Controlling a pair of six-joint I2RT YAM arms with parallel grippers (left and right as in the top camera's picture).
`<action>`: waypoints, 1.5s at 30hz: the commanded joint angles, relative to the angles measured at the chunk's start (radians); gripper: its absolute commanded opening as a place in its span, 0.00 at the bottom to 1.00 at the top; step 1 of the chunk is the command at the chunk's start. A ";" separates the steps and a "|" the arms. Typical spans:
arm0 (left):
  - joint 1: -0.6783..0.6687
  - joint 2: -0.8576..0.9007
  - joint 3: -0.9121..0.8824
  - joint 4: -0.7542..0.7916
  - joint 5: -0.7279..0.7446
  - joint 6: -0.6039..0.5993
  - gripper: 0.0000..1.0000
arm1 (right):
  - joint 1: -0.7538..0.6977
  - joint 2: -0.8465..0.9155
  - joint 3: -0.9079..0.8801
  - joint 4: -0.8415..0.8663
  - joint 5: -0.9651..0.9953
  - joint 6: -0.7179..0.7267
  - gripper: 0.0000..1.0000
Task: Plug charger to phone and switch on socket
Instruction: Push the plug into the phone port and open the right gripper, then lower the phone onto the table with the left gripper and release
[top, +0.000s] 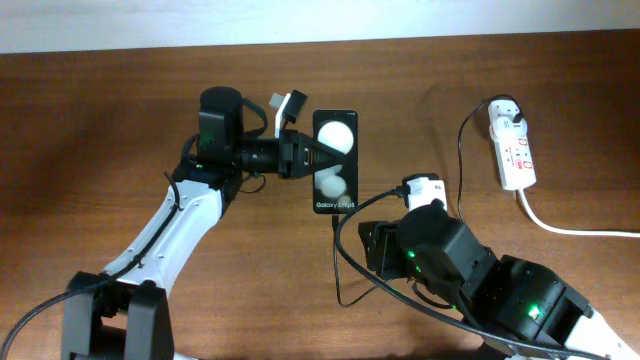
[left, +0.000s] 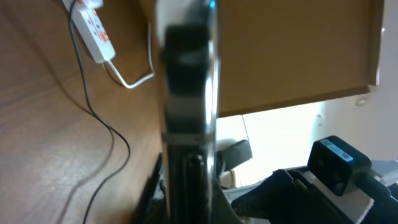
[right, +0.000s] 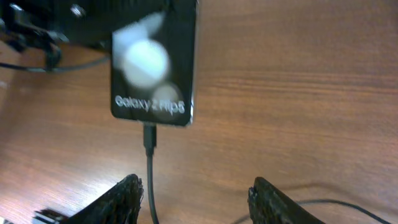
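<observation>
The black phone (top: 334, 160) with "Galaxy" lettering is held up over the table's middle; it also shows in the right wrist view (right: 152, 68). My left gripper (top: 318, 157) is shut on the phone's edge; in the left wrist view the phone (left: 186, 93) fills the middle, edge-on between the fingers. The thin black charger cable (top: 338, 250) has its plug tip in the phone's near end (right: 149, 138). My right gripper (right: 196, 199) is open and empty, just behind the plug, fingers either side of the cable. The white socket strip (top: 513, 145) lies at far right with its adapter (top: 503, 112).
The strip's thick white cord (top: 570, 228) runs off the right edge. The charger cable (top: 461, 150) runs from the adapter down toward my right arm. The strip also shows in the left wrist view (left: 93, 28).
</observation>
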 joint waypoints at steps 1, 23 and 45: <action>-0.002 -0.006 -0.003 0.010 -0.059 0.055 0.00 | -0.006 0.031 0.021 -0.043 -0.002 -0.003 0.58; -0.002 -0.006 -0.003 0.006 -0.020 -0.160 0.00 | -0.006 0.274 0.021 0.196 -0.064 -0.035 0.05; -0.064 -0.006 0.037 0.003 -0.325 -0.021 0.00 | -0.006 -0.231 0.073 -0.150 -0.030 -0.037 0.70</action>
